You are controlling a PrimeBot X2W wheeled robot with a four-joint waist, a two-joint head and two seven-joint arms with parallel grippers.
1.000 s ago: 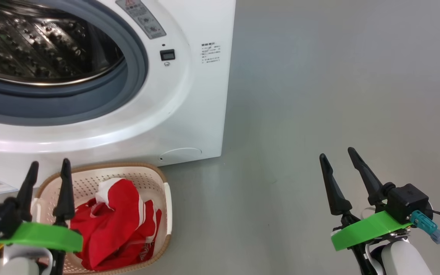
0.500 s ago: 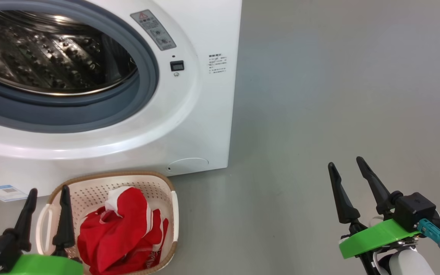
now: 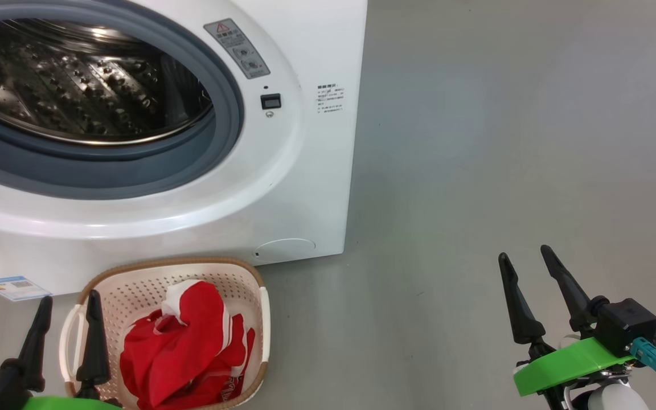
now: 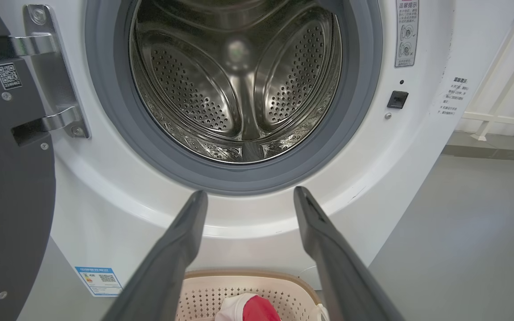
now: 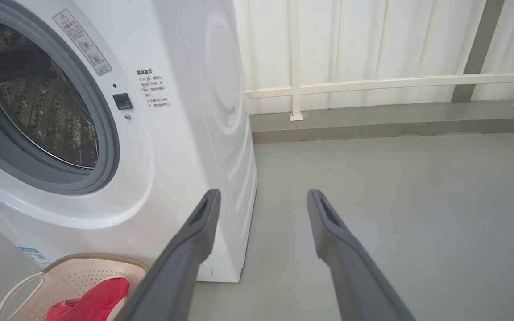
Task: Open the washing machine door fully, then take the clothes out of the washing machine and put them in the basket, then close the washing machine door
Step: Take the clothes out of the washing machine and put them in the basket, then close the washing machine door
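Bright red garments with white trim [image 3: 185,347] lie heaped in the cream perforated plastic basket with a brown rim [image 3: 134,287], set on the floor just in front of the big white front-loading washing machine [image 3: 305,188]. Its steel drum [image 3: 77,85] looks empty. The round black-rimmed door [image 4: 11,200] hangs wide open at the machine's left. The left gripper [image 3: 72,296] and right gripper [image 3: 523,252] both gape fully, holding nothing. Only closing appears left. A push too near the hinge could leave the latch uncaught, and a low-swinging arm could knock the basket.
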